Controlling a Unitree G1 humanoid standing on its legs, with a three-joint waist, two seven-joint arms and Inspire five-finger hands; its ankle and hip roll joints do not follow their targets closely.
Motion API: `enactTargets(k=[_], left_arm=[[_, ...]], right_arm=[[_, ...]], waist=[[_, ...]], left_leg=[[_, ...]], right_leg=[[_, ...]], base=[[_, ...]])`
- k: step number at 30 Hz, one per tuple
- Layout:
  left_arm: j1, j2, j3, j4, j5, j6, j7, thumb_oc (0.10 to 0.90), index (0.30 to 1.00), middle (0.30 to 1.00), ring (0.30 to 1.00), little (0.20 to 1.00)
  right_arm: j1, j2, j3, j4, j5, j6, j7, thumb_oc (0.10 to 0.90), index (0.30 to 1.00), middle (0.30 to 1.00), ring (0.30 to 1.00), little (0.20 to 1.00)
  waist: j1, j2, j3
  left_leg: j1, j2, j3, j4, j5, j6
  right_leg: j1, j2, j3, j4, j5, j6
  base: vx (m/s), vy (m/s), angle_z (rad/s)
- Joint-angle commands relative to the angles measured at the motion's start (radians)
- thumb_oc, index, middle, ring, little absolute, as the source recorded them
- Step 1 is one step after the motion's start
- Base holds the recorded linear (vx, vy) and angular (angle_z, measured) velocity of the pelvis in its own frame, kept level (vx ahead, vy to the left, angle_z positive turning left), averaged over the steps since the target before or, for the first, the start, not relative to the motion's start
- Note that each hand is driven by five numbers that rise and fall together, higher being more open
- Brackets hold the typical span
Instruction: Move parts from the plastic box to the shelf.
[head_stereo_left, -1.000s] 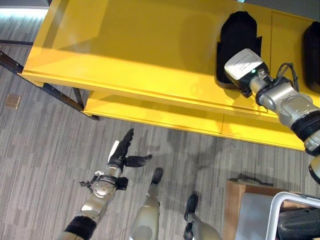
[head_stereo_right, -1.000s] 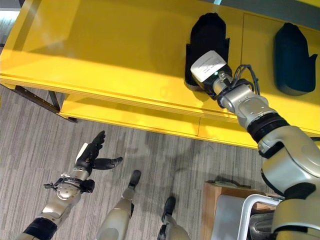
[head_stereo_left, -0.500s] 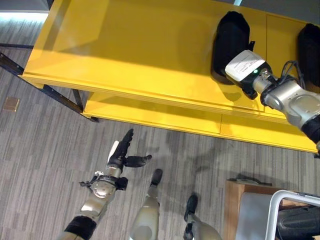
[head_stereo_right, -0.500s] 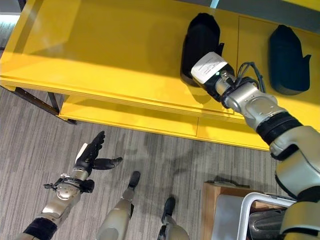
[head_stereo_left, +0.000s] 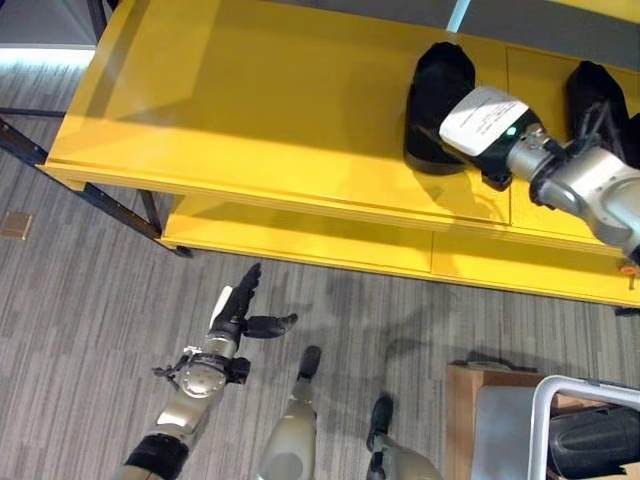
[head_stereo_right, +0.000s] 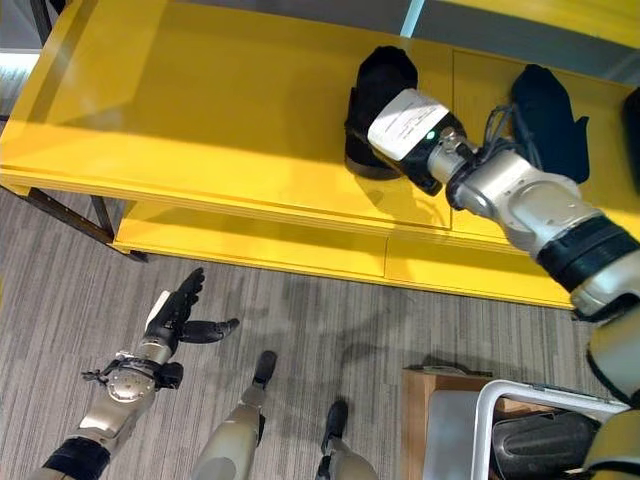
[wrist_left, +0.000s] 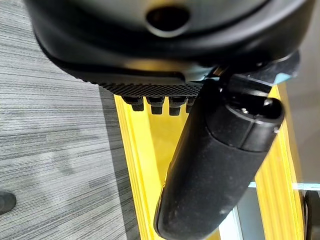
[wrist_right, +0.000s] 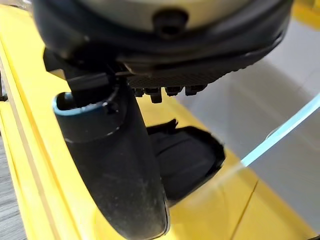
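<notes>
A black moulded part (head_stereo_left: 437, 85) lies on the top of the yellow shelf (head_stereo_left: 250, 100). My right hand (wrist_right: 112, 165) hovers just beside it, on the side nearer me. Its thumb is straight and nothing is in it; the part (wrist_right: 187, 160) rests on the shelf past the thumb, apart from it. My left hand (head_stereo_left: 238, 305) hangs open over the floor at the lower left, fingers straight, thumb (wrist_left: 215, 165) out. Another black part (head_stereo_left: 595, 445) lies in the white-rimmed plastic box (head_stereo_left: 545, 415) at the lower right.
A second black part (head_stereo_right: 545, 120) lies on the shelf to the right of the first. The shelf's left half is bare, with a lower yellow ledge (head_stereo_left: 300, 235) under its front edge. A wooden stand (head_stereo_left: 462, 395) bears the box. Grey striped carpet (head_stereo_left: 80, 330) covers the floor.
The whole view has shifted. My right hand has drawn back a little from the black part, which stays on the shelf. The left hand has not moved.
</notes>
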Motion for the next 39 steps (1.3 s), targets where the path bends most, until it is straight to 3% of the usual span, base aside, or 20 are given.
enactTargets(k=[1, 8, 9, 10, 11, 14, 16, 17, 19, 21, 23, 26, 27, 28, 31, 32, 33, 38, 39], left_arm=[[0.022, 0.046, 0.032, -0.04, 0.038, -0.063, 0.0, 0.9, 1.0, 1.0, 1.0, 1.0], [0.051, 0.029, 0.051, -0.046, 0.055, -0.048, -0.012, 0.9, 1.0, 1.0, 1.0, 1.0], [0.056, 0.008, 0.069, -0.045, 0.057, -0.044, -0.012, 0.9, 1.0, 1.0, 1.0, 1.0], [0.058, 0.015, 0.066, -0.046, 0.058, -0.044, -0.012, 0.9, 1.0, 1.0, 1.0, 1.0], [0.066, -0.001, 0.073, -0.046, 0.06, -0.041, -0.011, 0.9, 1.0, 1.0, 1.0, 1.0], [0.084, -0.016, 0.084, -0.049, 0.069, -0.033, -0.008, 0.9, 1.0, 1.0, 1.0, 1.0], [0.086, -0.02, 0.083, -0.047, 0.073, -0.031, -0.008, 0.9, 1.0, 1.0, 1.0, 1.0], [0.094, -0.04, 0.089, -0.047, 0.082, -0.027, -0.007, 0.9, 1.0, 1.0, 1.0, 1.0], [0.097, -0.045, 0.088, -0.044, 0.087, -0.025, -0.005, 0.9, 1.0, 1.0, 1.0, 1.0], [0.107, -0.073, 0.09, -0.037, 0.106, -0.02, -0.003, 0.9, 1.0, 1.0, 1.0, 1.0], [0.108, -0.082, 0.091, -0.035, 0.114, -0.02, -0.001, 0.9, 1.0, 1.0, 1.0, 1.0], [0.103, -0.117, 0.082, -0.03, 0.158, -0.026, 0.032, 0.9, 1.0, 1.0, 1.0, 1.0], [0.104, -0.117, 0.081, -0.029, 0.158, -0.026, 0.032, 0.9, 1.0, 1.0, 1.0, 1.0], [0.095, -0.127, 0.076, -0.034, 0.164, -0.031, 0.048, 0.9, 1.0, 1.0, 1.0, 1.0], [0.093, -0.131, 0.072, -0.034, 0.173, -0.041, 0.06, 0.9, 1.0, 1.0, 1.0, 1.0], [0.085, -0.127, 0.063, -0.047, 0.18, -0.054, 0.068, 0.9, 1.0, 1.0, 1.0, 1.0], [0.085, -0.128, 0.063, -0.046, 0.18, -0.054, 0.068, 0.9, 1.0, 1.0, 1.0, 1.0], [0.032, -0.108, 0.022, -0.049, 0.208, -0.071, 0.084, 0.9, 1.0, 1.0, 1.0, 1.0], [0.03, -0.108, 0.022, -0.048, 0.209, -0.072, 0.084, 0.9, 1.0, 1.0, 1.0, 1.0]], right_arm=[[-0.057, -0.028, -0.066, -0.031, 0.036, 0.041, -0.047, 0.9, 1.0, 1.0, 1.0, 1.0], [0.073, -0.062, -0.211, -0.141, 0.079, 0.036, -0.044, 0.9, 1.0, 1.0, 1.0, 1.0], [0.159, -0.044, -0.313, -0.172, 0.146, 0.037, -0.058, 0.9, 1.0, 1.0, 1.0, 1.0], [0.182, -0.046, -0.335, -0.182, 0.144, 0.038, -0.055, 0.9, 1.0, 1.0, 1.0, 1.0], [0.293, -0.026, -0.46, -0.227, 0.2, 0.036, -0.072, 0.9, 1.0, 1.0, 1.0, 1.0], [0.525, 0.033, -0.699, -0.334, 0.267, 0.028, -0.107, 0.9, 1.0, 1.0, 1.0, 1.0], [0.575, 0.05, -0.745, -0.36, 0.275, 0.022, -0.108, 0.9, 1.0, 1.0, 1.0, 1.0], [0.706, 0.131, -0.858, -0.417, 0.311, 0.005, -0.136, 0.9, 1.0, 1.0, 1.0, 1.0], [0.784, 0.174, -0.915, -0.456, 0.32, -0.006, -0.142, 0.9, 1.0, 1.0, 1.0, 1.0], [0.957, 0.293, -1.027, -0.581, 0.353, -0.048, -0.15, 0.9, 1.0, 1.0, 1.0, 1.0], [1.012, 0.329, -1.054, -0.614, 0.365, -0.062, -0.151, 0.9, 1.0, 1.0, 1.0, 1.0], [1.256, 0.487, -1.104, -0.707, 0.348, -0.101, -0.187, 0.9, 1.0, 1.0, 1.0, 1.0], [1.257, 0.488, -1.105, -0.708, 0.348, -0.101, -0.187, 0.9, 1.0, 1.0, 1.0, 1.0], [1.319, 0.527, -1.096, -0.702, 0.362, -0.106, -0.193, 0.9, 1.0, 1.0, 1.0, 1.0], [1.361, 0.545, -1.1, -0.704, 0.353, -0.108, -0.209, 0.9, 1.0, 1.0, 1.0, 1.0], [1.411, 0.556, -1.106, -0.687, 0.349, -0.107, -0.218, 0.9, 1.0, 1.0, 1.0, 1.0], [1.412, 0.556, -1.106, -0.688, 0.348, -0.106, -0.219, 0.9, 1.0, 1.0, 1.0, 1.0], [1.408, 0.549, -1.117, -0.656, 0.265, -0.079, -0.263, 0.9, 1.0, 1.0, 1.0, 1.0], [1.407, 0.55, -1.117, -0.657, 0.264, -0.079, -0.264, 0.9, 1.0, 1.0, 1.0, 1.0]], waist=[[-0.022, -0.064, -0.137], [-0.046, -0.055, -0.157], [-0.062, -0.04, -0.161], [-0.059, -0.047, -0.163], [-0.072, -0.039, -0.17], [-0.086, -0.037, -0.184], [-0.088, -0.037, -0.186], [-0.101, -0.027, -0.19], [-0.104, -0.029, -0.195], [-0.126, -0.023, -0.206], [-0.133, -0.021, -0.208], [-0.178, -0.012, -0.221], [-0.177, -0.013, -0.221], [-0.202, -0.008, -0.224], [-0.22, -0.006, -0.226], [-0.25, -0.003, -0.223], [-0.244, -0.005, -0.224], [-0.309, 0.002, -0.193], [-0.305, 0.002, -0.194]], left_leg=[[0.001, 0.106, 0.048, 0.082, -0.078, -0.057], [0.03, 0.115, 0.062, 0.074, -0.079, -0.058], [0.037, 0.117, 0.068, 0.074, -0.08, -0.057], [0.038, 0.118, 0.067, 0.074, -0.08, -0.057], [0.046, 0.12, 0.073, 0.073, -0.081, -0.057], [0.058, 0.124, 0.081, 0.074, -0.086, -0.056], [0.062, 0.125, 0.083, 0.075, -0.088, -0.056], [0.062, 0.127, 0.087, 0.079, -0.081, -0.053], [0.071, 0.129, 0.09, 0.076, -0.092, -0.053], [0.085, 0.134, 0.105, 0.075, -0.095, -0.05], [0.088, 0.135, 0.111, 0.076, -0.097, -0.049], [0.118, 0.127, 0.143, 0.064, -0.108, -0.032], [0.12, 0.126, 0.144, 0.063, -0.109, -0.032], [0.131, 0.116, 0.16, 0.06, -0.122, -0.018], [0.148, 0.102, 0.181, 0.061, -0.14, 0.0], [0.163, 0.072, 0.223, 0.073, -0.171, 0.022], [0.164, 0.071, 0.231, 0.073, -0.173, 0.023], [0.207, 0.024, 0.331, 0.07, -0.221, 0.06], [0.203, 0.025, 0.336, 0.069, -0.216, 0.059]], right_leg=[[-0.013, -0.099, 0.007, 0.091, -0.004, 0.057], [-0.001, -0.095, 0.023, 0.092, -0.006, 0.055], [0.0, -0.093, 0.029, 0.094, -0.008, 0.055], [0.001, -0.092, 0.028, 0.094, -0.009, 0.054], [0.004, -0.093, 0.035, 0.095, -0.01, 0.053], [0.008, -0.088, 0.043, 0.097, -0.013, 0.051], [0.01, -0.087, 0.046, 0.098, -0.015, 0.051], [0.005, -0.085, 0.054, 0.1, -0.007, 0.05], [0.009, -0.083, 0.057, 0.098, -0.015, 0.05], [0.009, -0.079, 0.072, 0.098, -0.014, 0.05], [0.008, -0.079, 0.075, 0.099, -0.013, 0.051], [-0.003, -0.086, 0.107, 0.11, -0.002, 0.067], [-0.002, -0.087, 0.108, 0.111, -0.003, 0.067], [-0.013, -0.096, 0.122, 0.118, 0.008, 0.076], [-0.023, -0.107, 0.148, 0.126, 0.018, 0.089], [-0.051, -0.129, 0.201, 0.138, 0.044, 0.115], [-0.054, -0.13, 0.209, 0.14, 0.044, 0.117], [-0.125, -0.165, 0.309, 0.184, 0.124, 0.163], [-0.132, -0.163, 0.315, 0.183, 0.131, 0.163]], base=[[0.0, 0.013, -0.05], [0.0, 0.01, -0.12], [0.0, 0.002, -0.03], [0.0, 0.0, 0.0], [0.01, 0.015, -0.04], [0.01, 0.009, -0.09], [-0.01, 0.011, -0.13], [-0.03, 0.014, -0.05], [0.02, 0.005, -0.1], [0.02, 0.015, -0.2], [0.01, 0.023, -0.11], [0.02, 0.075, -0.26], [0.05, 0.139, -0.31], [0.02, 0.114, -0.28], [0.02, 0.146, -0.33], [0.03, 0.239, -0.47], [0.02, 0.25, -0.56], [-0.01, 0.204, -0.72], [-0.06, 0.195, -1.11]])
